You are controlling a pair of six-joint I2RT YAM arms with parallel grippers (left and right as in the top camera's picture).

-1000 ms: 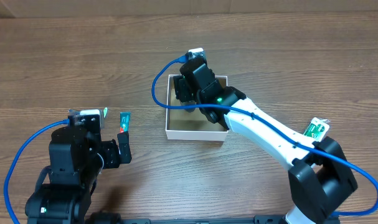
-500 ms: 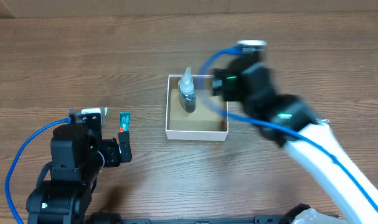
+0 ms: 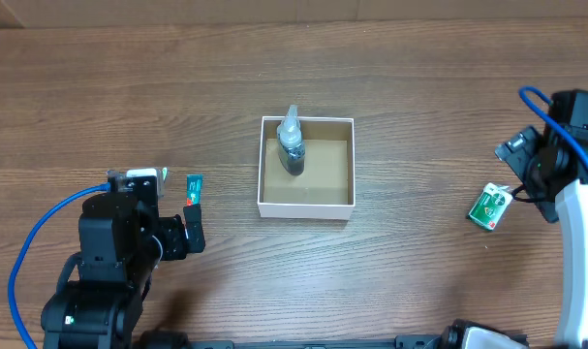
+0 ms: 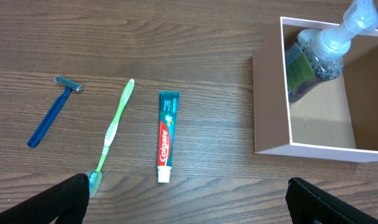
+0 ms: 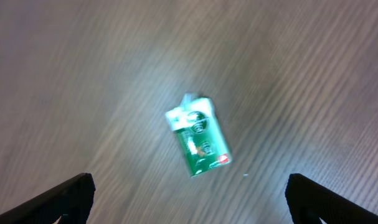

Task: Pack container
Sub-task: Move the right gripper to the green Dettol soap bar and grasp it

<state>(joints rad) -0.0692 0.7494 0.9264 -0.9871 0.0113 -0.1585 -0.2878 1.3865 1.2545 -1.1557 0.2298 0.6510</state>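
Note:
The container (image 3: 306,204), a white-walled box with a brown inside, sits mid-table and holds a clear bottle (image 3: 291,143) standing near its left wall; both also show in the left wrist view, container (image 4: 269,106) and bottle (image 4: 316,53). My left gripper (image 4: 189,202) is open and empty above the table, near a Colgate toothpaste tube (image 4: 166,135), a green toothbrush (image 4: 114,127) and a blue razor (image 4: 48,118). My right gripper (image 5: 189,199) is open and empty above a small green packet (image 5: 198,135), which lies at the right of the table (image 3: 489,206).
The left arm's base (image 3: 109,262) fills the front left of the table. The right arm (image 3: 565,174) stands at the right edge. A toothpaste tube's end (image 3: 192,187) pokes out beside the left gripper in the overhead view.
My right arm has left the container after letting go of the bottle there, and has swung far right to above the green packet. The left arm has not moved.

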